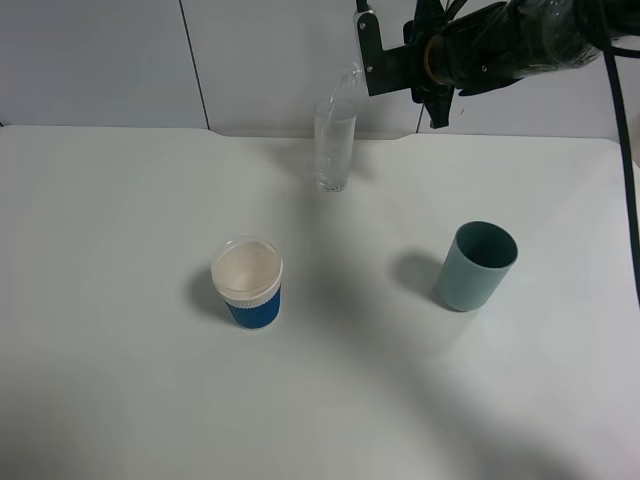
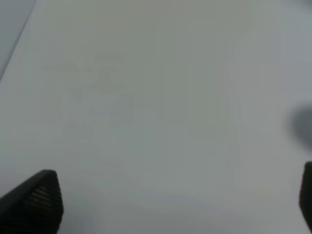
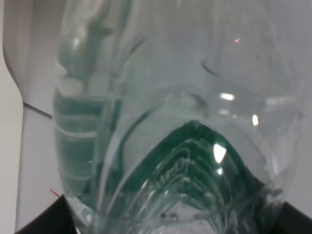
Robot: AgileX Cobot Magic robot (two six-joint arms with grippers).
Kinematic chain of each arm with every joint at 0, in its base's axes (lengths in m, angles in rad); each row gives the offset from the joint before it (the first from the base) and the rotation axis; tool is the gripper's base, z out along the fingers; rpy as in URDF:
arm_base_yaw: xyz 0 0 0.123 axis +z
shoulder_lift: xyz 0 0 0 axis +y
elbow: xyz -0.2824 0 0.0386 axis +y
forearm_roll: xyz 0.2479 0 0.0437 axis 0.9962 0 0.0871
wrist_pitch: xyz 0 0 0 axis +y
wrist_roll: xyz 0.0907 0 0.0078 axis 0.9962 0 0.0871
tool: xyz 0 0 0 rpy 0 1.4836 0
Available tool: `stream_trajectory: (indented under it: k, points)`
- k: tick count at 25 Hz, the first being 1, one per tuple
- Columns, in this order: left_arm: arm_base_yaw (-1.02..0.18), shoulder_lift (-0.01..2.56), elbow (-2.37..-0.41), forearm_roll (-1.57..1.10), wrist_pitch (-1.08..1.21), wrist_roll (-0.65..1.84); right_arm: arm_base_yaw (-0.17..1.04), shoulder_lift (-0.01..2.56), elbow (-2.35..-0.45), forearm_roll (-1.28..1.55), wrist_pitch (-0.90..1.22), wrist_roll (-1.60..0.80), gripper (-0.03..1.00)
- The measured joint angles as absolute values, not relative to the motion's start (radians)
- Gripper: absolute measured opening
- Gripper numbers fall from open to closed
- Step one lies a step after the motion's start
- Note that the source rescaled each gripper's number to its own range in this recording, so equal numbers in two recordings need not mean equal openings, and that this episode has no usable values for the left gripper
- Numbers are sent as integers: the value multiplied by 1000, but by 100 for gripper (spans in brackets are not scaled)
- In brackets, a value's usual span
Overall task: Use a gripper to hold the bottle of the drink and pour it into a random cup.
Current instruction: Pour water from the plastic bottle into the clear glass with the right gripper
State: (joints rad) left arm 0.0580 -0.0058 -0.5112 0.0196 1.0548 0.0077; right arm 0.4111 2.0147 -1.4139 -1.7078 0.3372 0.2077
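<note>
**White bench, pour at the far glass**

On the left, the left gripper [image 2: 178, 200] hangs over bare bench [image 1: 120, 400], its fingers [image 2: 36, 202] spread wide and holding nothing. Near, left of centre, stands a blue-sleeved cup [image 1: 248, 285]. At far centre the glass [image 1: 333, 150] is upright. The bottle [image 1: 345, 85] is tipped neck-down just over its rim, clamped in the right gripper [image 1: 400, 68]. A teal cup [image 1: 476, 265] sits to the right. Pouring looks under way: tilt gradually, with the neck centred above the rim, and avoid nudging the glass.
</note>
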Motion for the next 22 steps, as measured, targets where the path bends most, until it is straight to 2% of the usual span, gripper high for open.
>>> stream_trajectory:
  k: [22]
  points:
    - [58, -6, -511, 20, 1055, 8, 411, 2015, -1414, -1708, 338, 165, 0]
